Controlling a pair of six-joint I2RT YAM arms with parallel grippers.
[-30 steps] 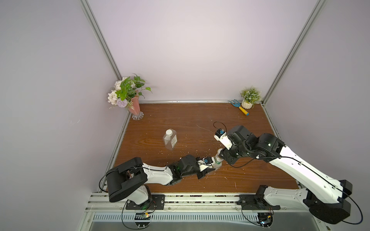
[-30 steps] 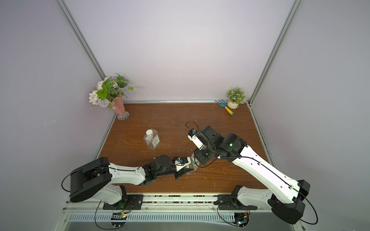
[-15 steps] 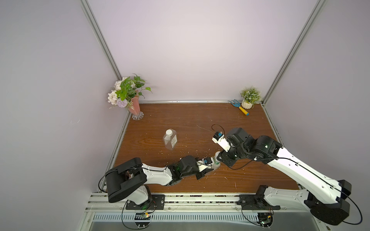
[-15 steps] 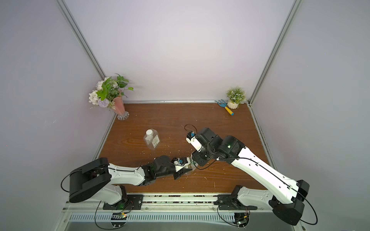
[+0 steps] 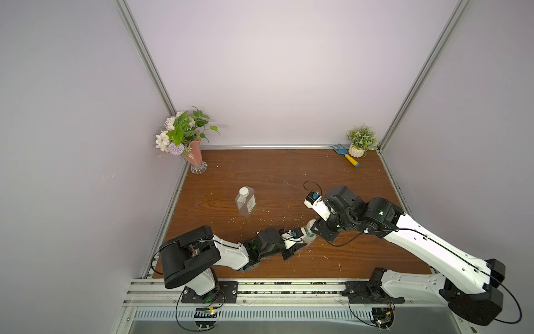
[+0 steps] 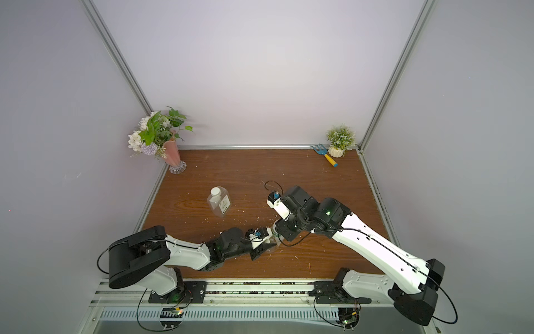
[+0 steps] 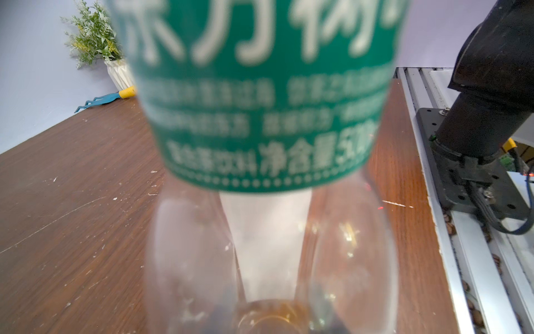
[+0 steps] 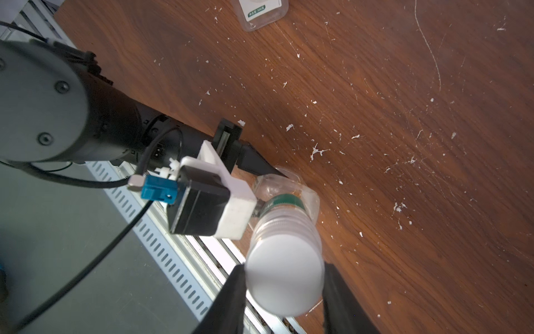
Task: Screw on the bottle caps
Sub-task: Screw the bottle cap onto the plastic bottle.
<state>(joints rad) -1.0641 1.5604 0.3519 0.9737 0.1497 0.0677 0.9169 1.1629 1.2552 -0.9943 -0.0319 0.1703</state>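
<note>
1. Currently the left claw (image 5: 302,242) is clamped around the lower body of the round bottle (image 8: 284,202), the one with the green label, near the front edge of the tabletop (image 5: 289,173).
2. Above it, the right claw (image 8: 284,292) is closed on the white cap (image 8: 283,269), one black finger on each side; the cap sits on that bottle's neck.
3. Well apart, toward the pink vase (image 5: 193,150), the squarish bottle (image 5: 246,204) stands upright on the wood with a second white cap (image 5: 244,191) on top, clear of both arms.
</note>
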